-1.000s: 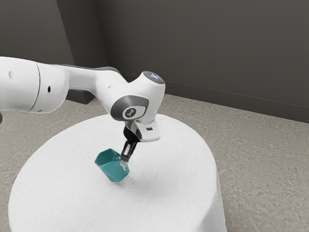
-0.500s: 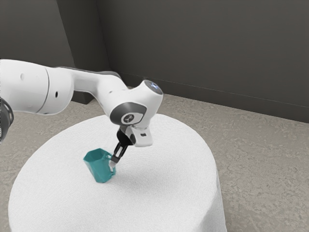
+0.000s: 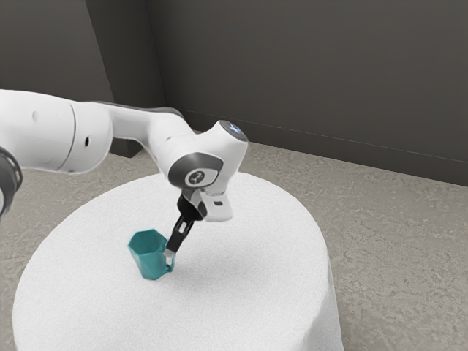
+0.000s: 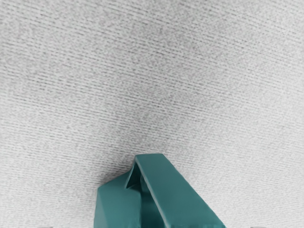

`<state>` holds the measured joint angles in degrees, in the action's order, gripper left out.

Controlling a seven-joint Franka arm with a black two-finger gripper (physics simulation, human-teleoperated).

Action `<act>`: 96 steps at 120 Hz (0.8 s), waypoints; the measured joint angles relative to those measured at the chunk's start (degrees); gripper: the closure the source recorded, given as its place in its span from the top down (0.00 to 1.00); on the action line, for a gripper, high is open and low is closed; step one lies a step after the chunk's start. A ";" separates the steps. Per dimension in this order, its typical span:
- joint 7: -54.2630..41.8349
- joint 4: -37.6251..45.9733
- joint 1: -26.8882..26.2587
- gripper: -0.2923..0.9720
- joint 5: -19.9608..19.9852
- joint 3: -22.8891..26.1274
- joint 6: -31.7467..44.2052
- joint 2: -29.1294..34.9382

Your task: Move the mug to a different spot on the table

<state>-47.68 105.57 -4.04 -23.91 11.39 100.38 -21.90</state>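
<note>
Exterior view first: my arm (image 3: 124, 139) comes in from the exterior view's upper left and bends down over a round white desk (image 3: 256, 292). My hand (image 3: 171, 251) points down and slightly toward the exterior view's left, its black fingers drawn close together. They pinch the handle of a teal mug (image 3: 148, 256) from two sides, so I am gripping the mug by its handle.

The mug has flat, angular sides and its mouth faces up. It stands upright, or very nearly so, and its base looks to be resting on the desk, with a faint shadow right beside it. It sits somewhat toward the exterior view's left of the desk's middle, well in from the rim. Its handle faces the exterior view's right, toward my hand.

In the wrist view, the mug (image 4: 156, 199) shows just under my hand as a teal wedge with a sharp ridge and a small dark hollow beside that ridge. Beyond it lies the desk (image 4: 142, 71), a plain, finely grained white surface with a soft grey shadow near the mug.

Around the desk is a speckled grey floor (image 3: 395, 219), and behind it a dark wall (image 3: 329, 66).
</note>
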 joint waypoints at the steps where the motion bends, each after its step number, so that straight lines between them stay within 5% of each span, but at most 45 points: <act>1: -0.01 -0.02 0.00 0.65 0.15 0.00 0.00 0.06; 53: 0.22 -0.56 -0.16 0.75 10.20 1.76 1.24 18.02; 96: 2.19 -11.10 -0.12 0.77 11.56 1.76 1.39 16.24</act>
<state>-45.49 94.47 -4.16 -12.35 13.16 101.76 -5.67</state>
